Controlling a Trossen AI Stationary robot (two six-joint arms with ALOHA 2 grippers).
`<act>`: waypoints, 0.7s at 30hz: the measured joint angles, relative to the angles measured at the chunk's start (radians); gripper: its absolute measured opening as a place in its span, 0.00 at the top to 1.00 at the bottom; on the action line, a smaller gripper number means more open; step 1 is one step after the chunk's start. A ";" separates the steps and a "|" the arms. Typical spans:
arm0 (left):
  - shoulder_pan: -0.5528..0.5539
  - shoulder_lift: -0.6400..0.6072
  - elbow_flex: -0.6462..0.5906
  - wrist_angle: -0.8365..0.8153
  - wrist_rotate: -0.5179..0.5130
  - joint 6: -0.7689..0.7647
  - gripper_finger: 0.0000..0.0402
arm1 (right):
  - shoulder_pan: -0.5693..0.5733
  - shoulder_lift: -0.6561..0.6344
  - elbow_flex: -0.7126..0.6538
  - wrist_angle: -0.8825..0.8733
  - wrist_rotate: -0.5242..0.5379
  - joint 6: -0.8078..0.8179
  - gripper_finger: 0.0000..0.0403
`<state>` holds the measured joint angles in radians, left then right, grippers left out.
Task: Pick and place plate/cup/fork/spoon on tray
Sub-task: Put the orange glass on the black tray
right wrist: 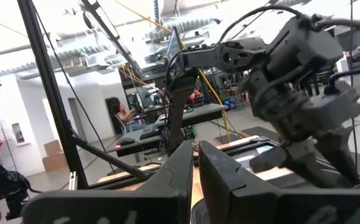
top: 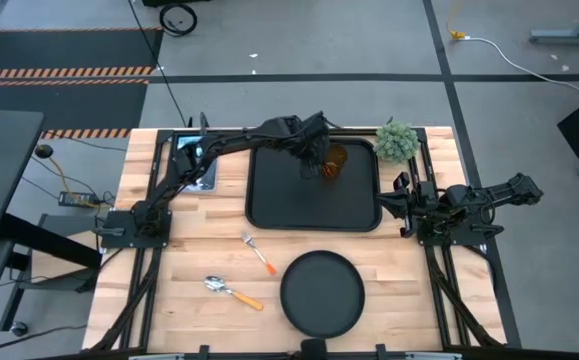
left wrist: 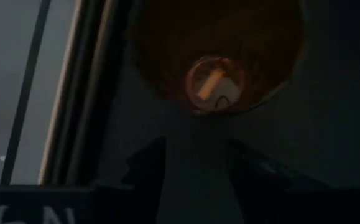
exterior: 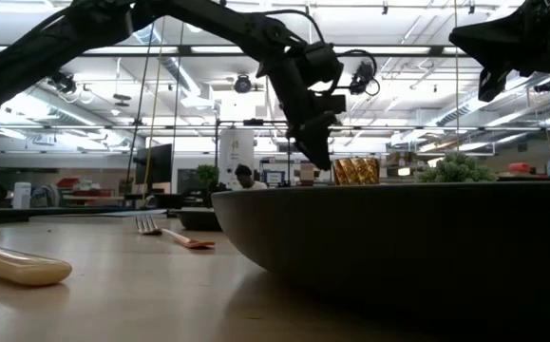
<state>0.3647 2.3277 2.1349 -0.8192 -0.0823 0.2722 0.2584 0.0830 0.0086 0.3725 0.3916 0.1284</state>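
Note:
The amber cup [top: 336,162] stands upright on its base at the far right of the black tray [top: 269,205]. It also shows in the low view [exterior: 355,171]. My left gripper [top: 319,166] hovers just above the cup and a little to its left, fingers open, and looks down into it in the left wrist view [left wrist: 217,84]. The round black plate [top: 322,292], the fork [top: 259,254] and the spoon [top: 231,291] lie on the wooden table in front of the tray. My right gripper [right wrist: 195,180] is shut and empty, at rest by the table's right edge.
A small green plant [top: 397,141] stands at the tray's far right corner, close to the cup. A tablet-like device [top: 194,160] lies at the far left of the table. Black frame rails run along both sides of the table.

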 joint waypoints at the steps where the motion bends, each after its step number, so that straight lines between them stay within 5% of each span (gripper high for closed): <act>1: -0.006 0.004 0.000 -0.003 0.000 0.000 0.56 | 0.000 0.000 0.000 0.000 0.000 0.000 0.92; 21: -0.022 0.056 -0.001 0.102 -0.003 -0.026 0.80 | 0.000 0.000 0.000 -0.001 0.000 0.000 0.92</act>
<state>0.3424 2.3837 2.1338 -0.7176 -0.0849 0.2459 0.2584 0.0830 0.0086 0.3718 0.3916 0.1284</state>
